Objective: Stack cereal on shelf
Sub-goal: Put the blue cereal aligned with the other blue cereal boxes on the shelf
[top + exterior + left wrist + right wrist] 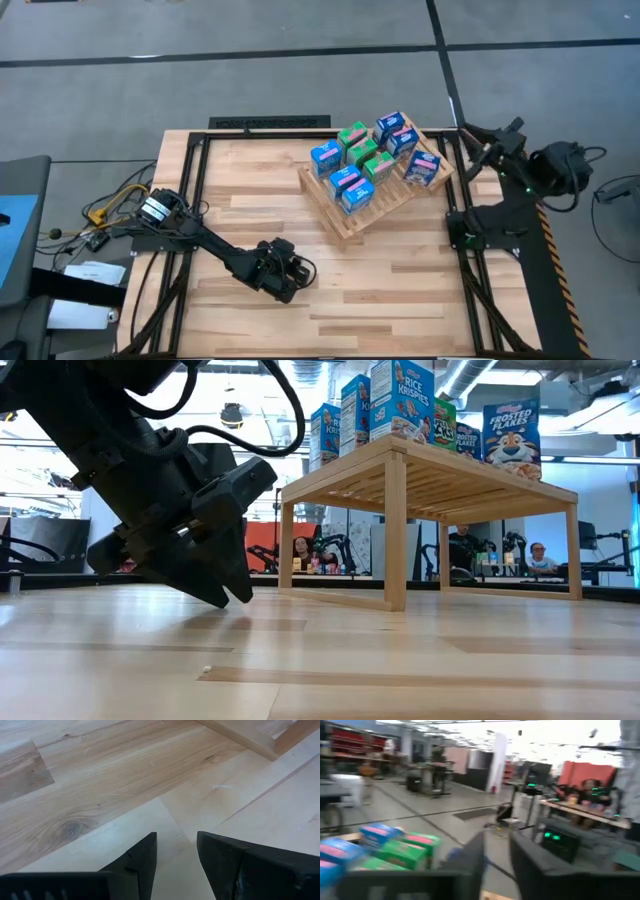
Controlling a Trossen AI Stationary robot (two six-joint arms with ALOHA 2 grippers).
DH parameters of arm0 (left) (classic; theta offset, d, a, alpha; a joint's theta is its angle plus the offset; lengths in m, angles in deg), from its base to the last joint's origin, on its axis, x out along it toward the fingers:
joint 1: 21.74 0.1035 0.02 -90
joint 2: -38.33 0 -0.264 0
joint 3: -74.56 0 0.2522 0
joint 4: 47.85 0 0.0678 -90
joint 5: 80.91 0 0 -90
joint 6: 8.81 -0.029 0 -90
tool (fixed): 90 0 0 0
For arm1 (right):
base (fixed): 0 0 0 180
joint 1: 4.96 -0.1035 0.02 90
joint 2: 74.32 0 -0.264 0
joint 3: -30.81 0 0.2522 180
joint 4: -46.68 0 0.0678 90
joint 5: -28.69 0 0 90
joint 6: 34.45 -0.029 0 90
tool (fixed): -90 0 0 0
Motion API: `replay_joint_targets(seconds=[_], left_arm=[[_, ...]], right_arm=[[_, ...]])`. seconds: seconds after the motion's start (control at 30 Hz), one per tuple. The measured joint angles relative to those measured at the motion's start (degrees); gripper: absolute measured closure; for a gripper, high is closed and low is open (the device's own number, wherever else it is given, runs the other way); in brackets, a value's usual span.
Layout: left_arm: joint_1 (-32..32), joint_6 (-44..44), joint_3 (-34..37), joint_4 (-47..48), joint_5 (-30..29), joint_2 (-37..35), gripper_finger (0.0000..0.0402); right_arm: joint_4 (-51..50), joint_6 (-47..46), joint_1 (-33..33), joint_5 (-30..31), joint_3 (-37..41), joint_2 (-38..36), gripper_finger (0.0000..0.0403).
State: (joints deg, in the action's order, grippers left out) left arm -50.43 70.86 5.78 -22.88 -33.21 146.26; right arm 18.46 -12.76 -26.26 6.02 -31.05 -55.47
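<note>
Now, cereal point(375, 158): eight-odd boxes standing on the shelf point(352, 218), far right.
Left gripper point(176, 851): low over table point(400, 300), near left, narrowly parted, empty.
Right gripper point(496, 851): raised off right edge, apparently narrow gap, empty.

A robotics lab or workshop, open-plan and industrial; exposed ducts point(480, 374) run along the ceiling and the floor point(300, 80) is bare grey concrete; a black metal frame point(268, 123) edges the plank table point(400, 290); cables point(115, 205) trail off its left edge; seated people point(535, 557) work at cluttered benches point(580, 812) behind.
</note>
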Motion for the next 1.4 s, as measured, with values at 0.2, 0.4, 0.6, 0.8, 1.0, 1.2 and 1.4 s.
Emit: replay_joint_targets(seconds=[0.2,0.4,0.6,0.8,1.0,1.2,1.4], left_arm=[[0.0,0.0,0.0,0.1,0.1,0.0,0.0271],[0.0,-1.1,0.0,0.1,-0.1,0.0,0.0271],[0.0,-1.2,0.0,0.6,-0.6,0.0,0.0271],[0.0,-1.2,0.0,1.1,-0.5,0.0,0.0271],[0.0,-1.2,0.0,1.3,-0.5,0.0,0.0271],[0.0,-1.4,0.0,1.5,-1.5,0.0,0.0271],[0.0,-1.5,0.0,1.5,-2.4,0.0,0.0271]], right_arm=[[-28.7,-26.2,-6.4,-12.5,-12.1,8.7,0.0387],[-46.2,-54.8,-12.1,-24.1,-12.3,13.0,0.0393],[-53.5,-67.8,-16.6,-21.5,-8.6,17.8,0.039],[-64.1,-77.4,-16.4,-17.8,-6.1,21.1,0.0397],[-66.5,-78.8,-13.8,-17.2,-4.9,21.3,0.0392],[-65.6,-76.8,-12.1,-16.0,-4.9,21.2,0.0397],[-64.1,-72.3,-7.6,-15.8,-4.9,21.9,0.0396]])
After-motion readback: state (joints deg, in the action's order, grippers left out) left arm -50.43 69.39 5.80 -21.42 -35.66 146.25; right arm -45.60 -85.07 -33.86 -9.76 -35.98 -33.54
